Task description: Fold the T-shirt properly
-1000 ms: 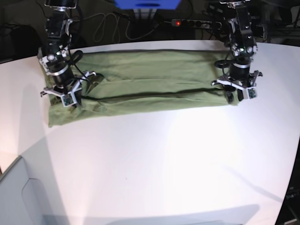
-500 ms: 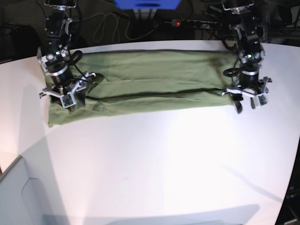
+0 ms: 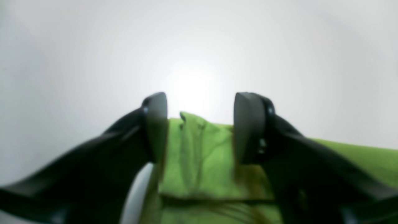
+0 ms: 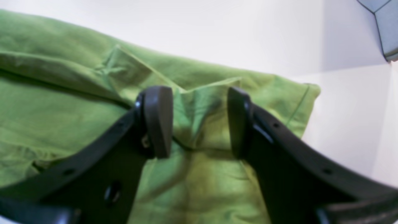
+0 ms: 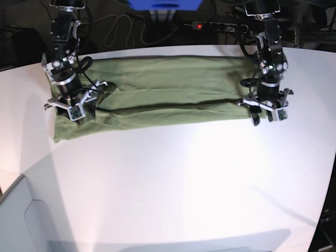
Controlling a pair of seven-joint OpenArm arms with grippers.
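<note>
The T-shirt (image 5: 168,89) lies as a long olive-green band across the far part of the white table (image 5: 184,184), with a lengthwise crease along its middle. My left gripper (image 5: 266,114) hangs over its right end; in the left wrist view the gripper (image 3: 200,105) is open, with the shirt's corner (image 3: 199,149) lying between and below the fingers. My right gripper (image 5: 79,109) is at the shirt's left end. In the right wrist view it (image 4: 199,118) stands open astride a raised fold of the cloth (image 4: 62,118).
A power strip with a red light (image 5: 210,24) and loose cables (image 5: 118,29) lie behind the table's far edge. A grey box corner (image 5: 21,220) sits at the lower left. The table's right edge shows at the lower right.
My right gripper has opened where it stood on the shirt's left end. My left gripper swung out to the right off the cloth, then came back to the shirt's right corner.
</note>
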